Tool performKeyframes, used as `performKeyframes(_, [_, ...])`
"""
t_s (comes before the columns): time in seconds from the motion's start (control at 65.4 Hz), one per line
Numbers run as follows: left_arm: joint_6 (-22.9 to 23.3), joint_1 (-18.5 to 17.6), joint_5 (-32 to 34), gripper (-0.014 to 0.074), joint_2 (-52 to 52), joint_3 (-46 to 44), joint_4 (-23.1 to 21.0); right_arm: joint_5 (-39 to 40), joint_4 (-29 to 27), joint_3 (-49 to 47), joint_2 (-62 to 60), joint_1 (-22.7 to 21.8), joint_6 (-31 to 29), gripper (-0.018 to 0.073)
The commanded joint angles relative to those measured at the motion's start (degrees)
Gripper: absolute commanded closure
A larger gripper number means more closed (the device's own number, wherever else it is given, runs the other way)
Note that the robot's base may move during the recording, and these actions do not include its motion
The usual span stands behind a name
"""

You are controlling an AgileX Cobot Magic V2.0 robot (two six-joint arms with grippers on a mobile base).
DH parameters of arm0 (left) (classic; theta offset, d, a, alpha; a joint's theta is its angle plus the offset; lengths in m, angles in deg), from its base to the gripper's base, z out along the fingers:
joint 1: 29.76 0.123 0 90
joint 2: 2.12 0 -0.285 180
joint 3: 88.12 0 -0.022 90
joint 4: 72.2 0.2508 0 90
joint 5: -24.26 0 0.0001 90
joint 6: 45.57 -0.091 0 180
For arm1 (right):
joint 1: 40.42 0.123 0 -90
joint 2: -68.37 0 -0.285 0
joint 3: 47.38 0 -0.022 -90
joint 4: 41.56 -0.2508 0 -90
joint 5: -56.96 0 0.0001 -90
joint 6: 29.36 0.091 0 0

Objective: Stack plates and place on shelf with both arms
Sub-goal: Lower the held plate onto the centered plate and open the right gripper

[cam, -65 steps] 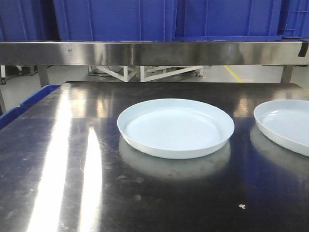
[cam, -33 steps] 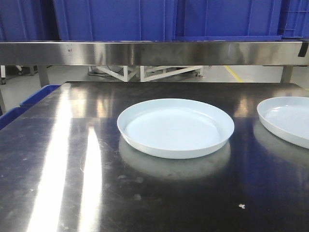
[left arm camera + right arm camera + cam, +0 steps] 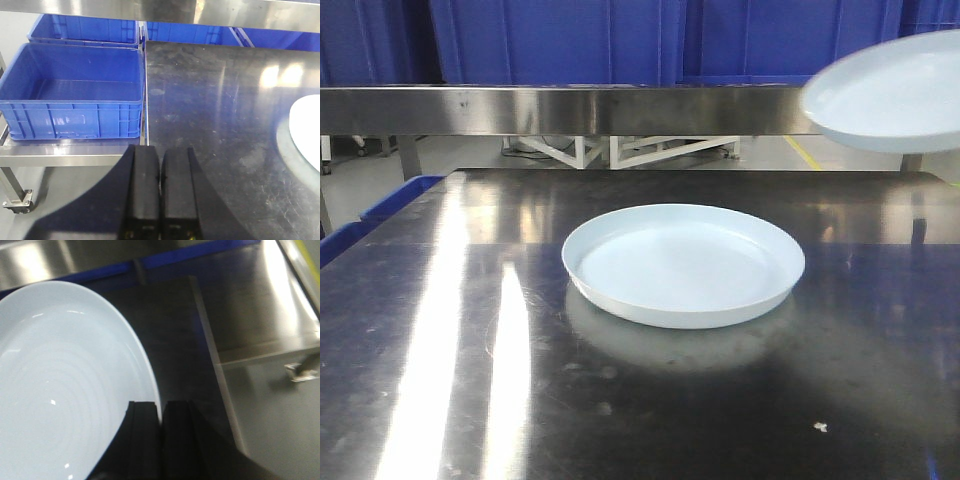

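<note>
One pale bluish-white plate (image 3: pixel 684 262) lies flat in the middle of the steel table (image 3: pixel 470 330); its edge shows at the right of the left wrist view (image 3: pixel 307 131). The second plate (image 3: pixel 890 92) hangs tilted in the air at the upper right, in front of the shelf edge. My right gripper (image 3: pixel 161 407) is shut on this plate's rim (image 3: pixel 65 380), one finger inside and one outside. My left gripper (image 3: pixel 160 152) is shut and empty, above the table's left edge, apart from the plates.
A steel shelf rail (image 3: pixel 620 108) runs across above the back of the table, with blue crates (image 3: pixel 560 40) on it. Two open blue crates (image 3: pixel 75 90) stand on a lower cart left of the table. The table's right edge (image 3: pixel 215 360) runs below the lifted plate.
The right plate has gone from resting on the table at the right to being lifted high and tilted at the upper right. The middle plate has not moved.
</note>
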Motion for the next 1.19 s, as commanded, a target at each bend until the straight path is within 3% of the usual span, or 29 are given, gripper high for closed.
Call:
performKeyframes(0.0, [0.1, -0.3, 5.0, 0.0509, 0.0, -1.7, -0.2, 2.9, -2.7, -2.6, -1.9, 3.8, -0.3, 0.0541])
performKeyframes(0.291, [0.1, -0.3, 5.0, 0.0509, 0.0, -1.7, -0.2, 6.5, -2.8, -3.0, 3.3, 20.0, -0.3, 0.0541])
performKeyframes(0.459, [0.1, -0.3, 5.0, 0.0509, 0.0, -1.7, -0.2, 6.6, -2.8, -4.1, 8.4, 25.3, -0.3, 0.0541])
performKeyframes(1.178, [0.1, -0.3, 5.0, 0.0509, 0.0, -1.7, -0.2, 5.9, -2.7, -4.5, 13.2, 26.0, -0.3, 0.0541])
